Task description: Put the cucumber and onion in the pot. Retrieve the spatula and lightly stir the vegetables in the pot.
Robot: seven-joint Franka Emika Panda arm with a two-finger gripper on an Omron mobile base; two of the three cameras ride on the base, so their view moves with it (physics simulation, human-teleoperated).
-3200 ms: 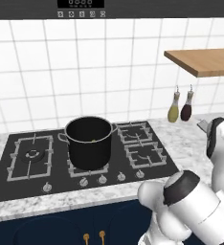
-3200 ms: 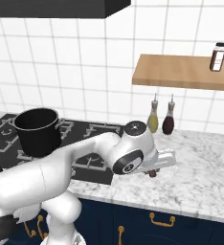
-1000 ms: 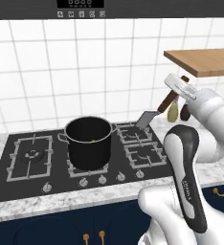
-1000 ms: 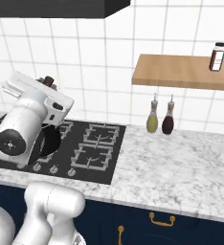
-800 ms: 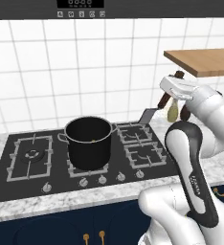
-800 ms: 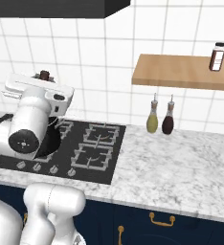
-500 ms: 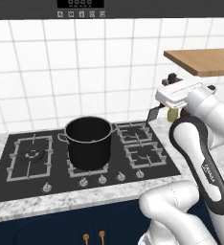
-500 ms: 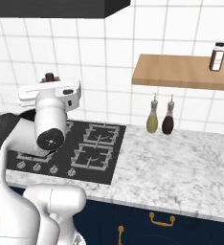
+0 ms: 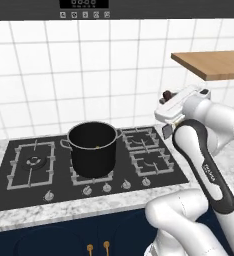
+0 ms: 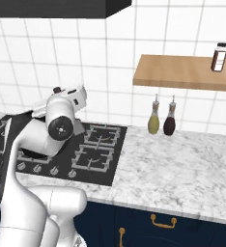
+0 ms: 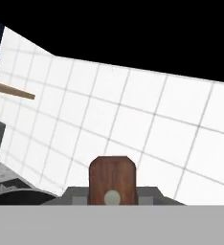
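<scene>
Left base view: we find the black pot (image 9: 93, 148) standing on the front centre burner of the black hob (image 9: 19, 172), while the gripper (image 9: 167, 104) sits up and to the right of the hob's right rear burner, apart from the pot. Right base view: we note the hand (image 10: 69, 102) over the hob, two bottles (image 10: 162, 118) on the marble counter (image 10: 182, 159). Hand view: we record the fingers clamped on the spatula's brown wooden handle (image 11: 112, 178), facing the tiled wall (image 11: 133, 119).

I see open air above the pot (image 9: 92, 148) on the hob (image 9: 19, 185); its mouth is unobstructed. The shelf (image 10: 185, 71) overhangs the counter (image 10: 182, 161) toward its right end, with two bottles (image 10: 162, 117) against the wall beneath. My arm's forearm (image 9: 201, 160) stands just right of the hob's right edge in the left base view.
</scene>
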